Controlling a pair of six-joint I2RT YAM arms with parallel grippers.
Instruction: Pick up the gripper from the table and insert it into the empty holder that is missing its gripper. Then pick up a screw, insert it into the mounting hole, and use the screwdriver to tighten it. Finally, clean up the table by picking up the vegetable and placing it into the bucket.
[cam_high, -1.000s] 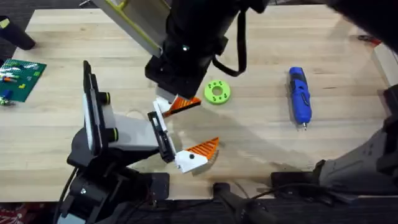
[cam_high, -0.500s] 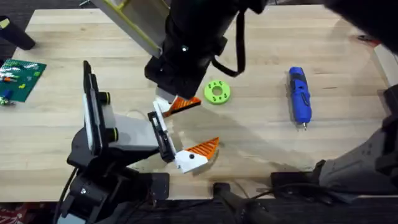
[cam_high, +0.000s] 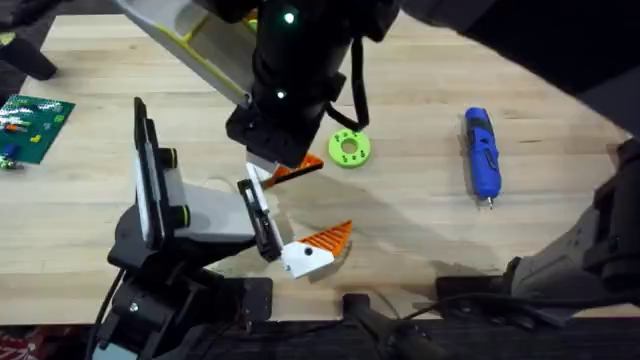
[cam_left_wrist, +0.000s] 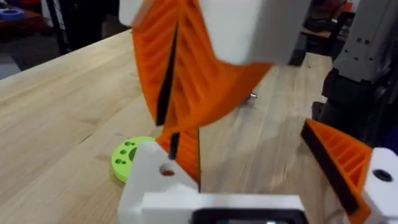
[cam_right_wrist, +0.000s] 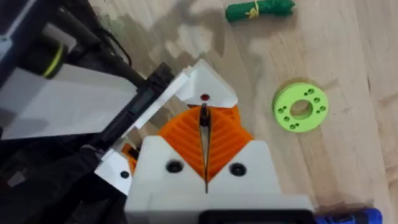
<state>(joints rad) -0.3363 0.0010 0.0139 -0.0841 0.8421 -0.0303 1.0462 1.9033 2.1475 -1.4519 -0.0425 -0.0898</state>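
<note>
Since the earlier frame the right arm has risen nearer the overhead camera and looms larger and darker; nothing on the tabletop (cam_high: 420, 215) has shifted.

Landmark: green ring (cam_high: 349, 148), a flat disc with small holes, lying on the wood.

Right pincer (cam_right_wrist: 204, 140): orange ribbed pads pressed together on a thin dark screw (cam_right_wrist: 203, 119), which points toward the red-marked hole in the white finger (cam_right_wrist: 208, 90) below it. From overhead this pincer sits just beside the ring, on the side toward the left arm.

Left pincer (cam_high: 300, 212): spread wide, holding nothing. One orange pad (cam_high: 296, 168) lies near the ring; the other (cam_high: 327, 238) is nearer the arm bases.

Screwdriver (cam_high: 481, 153): bright blue, lying flat and untouched on the tabletop, well apart from the ring on the right arm's side, bit toward the bases.

Green bundled vegetable (cam_right_wrist: 259, 10): on the wood beyond the ring, seen in the right wrist view.

Green circuit board (cam_high: 33, 124): far from the ring, at the tabletop's left edge.
</note>
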